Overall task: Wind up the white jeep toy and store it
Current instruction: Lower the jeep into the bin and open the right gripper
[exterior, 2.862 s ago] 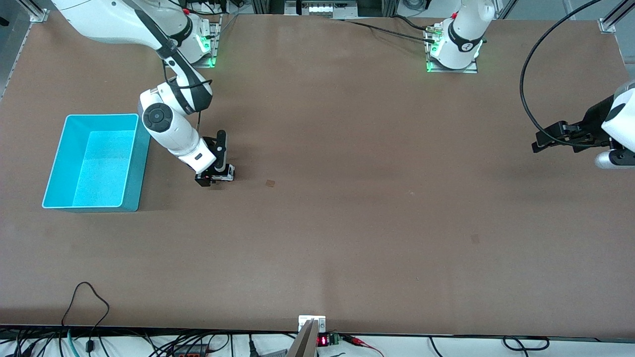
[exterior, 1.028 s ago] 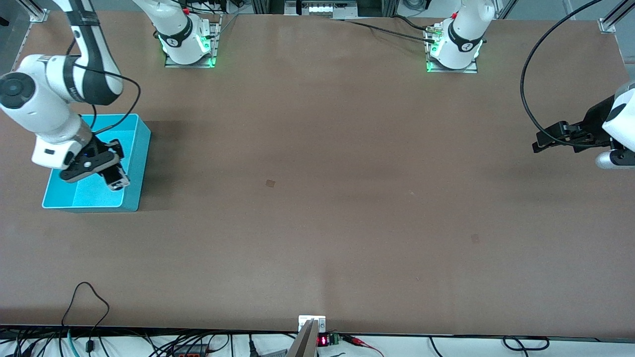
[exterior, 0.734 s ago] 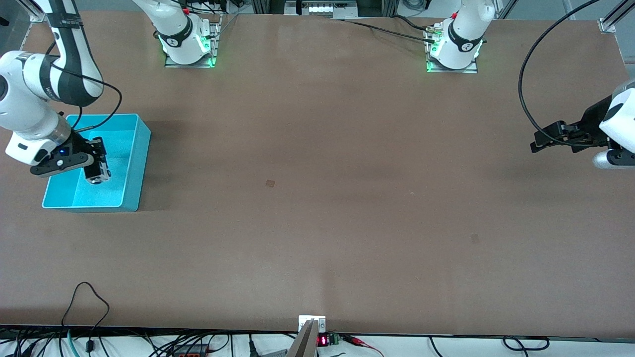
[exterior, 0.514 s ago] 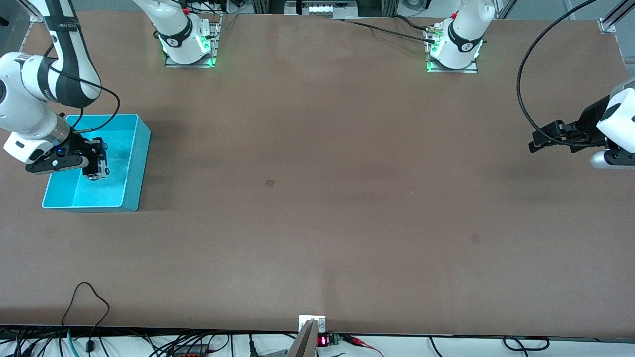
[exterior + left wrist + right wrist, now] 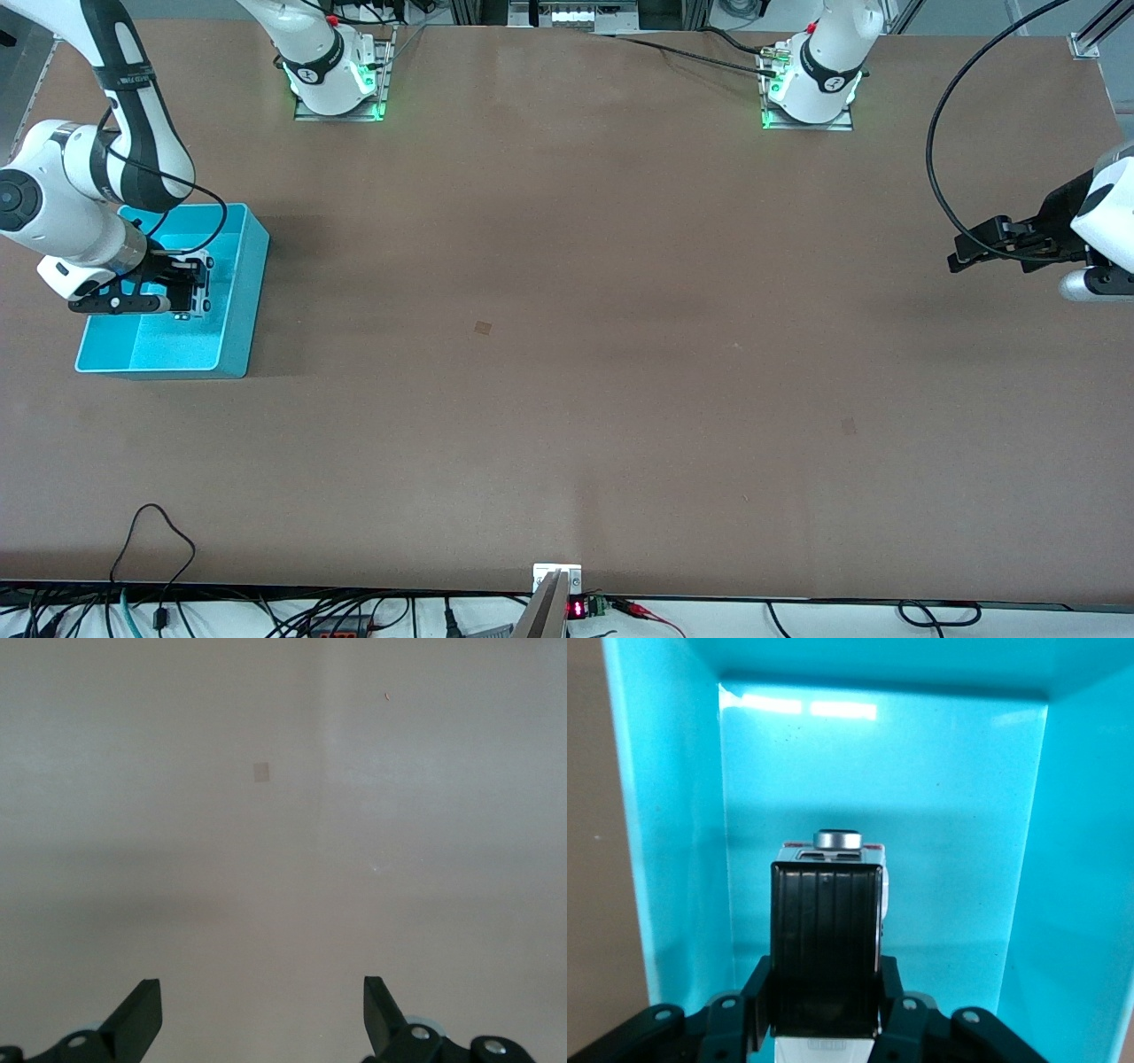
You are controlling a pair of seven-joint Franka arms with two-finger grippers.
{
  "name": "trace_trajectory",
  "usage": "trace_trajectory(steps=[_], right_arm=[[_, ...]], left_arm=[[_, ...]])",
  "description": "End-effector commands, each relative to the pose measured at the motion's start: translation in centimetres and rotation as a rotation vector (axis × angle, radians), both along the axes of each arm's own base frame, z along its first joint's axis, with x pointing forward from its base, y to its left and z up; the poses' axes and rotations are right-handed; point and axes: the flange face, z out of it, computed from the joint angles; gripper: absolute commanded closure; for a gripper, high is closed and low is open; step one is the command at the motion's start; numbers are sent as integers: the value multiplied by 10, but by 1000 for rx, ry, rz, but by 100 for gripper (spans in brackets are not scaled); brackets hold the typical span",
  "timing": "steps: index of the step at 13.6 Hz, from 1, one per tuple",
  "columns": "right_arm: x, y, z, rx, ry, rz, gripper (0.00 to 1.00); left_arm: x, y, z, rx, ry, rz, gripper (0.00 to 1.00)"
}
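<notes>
Jeep (image 5: pixel 827 943) was clamped in the right gripper (image 5: pixel 824 1014) over the bin (image 5: pixel 251 292). I judged an early release might bounce it against a wall. Left gripper (image 5: pixel 261 1019) waited, wide, at the table's (image 5: pixel 567 354) left-arm edge.

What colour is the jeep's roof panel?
Black, ribbed roof panel; the right wrist view shows it best.

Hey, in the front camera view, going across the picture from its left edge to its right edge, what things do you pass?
Turquoise bin, with the right gripper holding the white jeep toy over it → small dark patch on the table → left gripper, waiting open at the left arm's end of the table.
</notes>
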Motion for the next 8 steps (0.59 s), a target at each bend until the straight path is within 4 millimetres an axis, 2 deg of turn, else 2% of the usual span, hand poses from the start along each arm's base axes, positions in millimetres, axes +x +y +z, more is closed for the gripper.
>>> trace_trajectory(steps=[1, 4, 8], right_arm=[[1, -4, -8, 7, -9, -20, 100], [1, -8, -26, 11, -1, -24, 99], [-1, -14, -39, 13, 5, -33, 97]], left_arm=[[-7, 1, 6, 23, 0, 0, 0], [-7, -1, 7, 23, -2, -12, 0], [-6, 0, 7, 23, -7, -12, 0]])
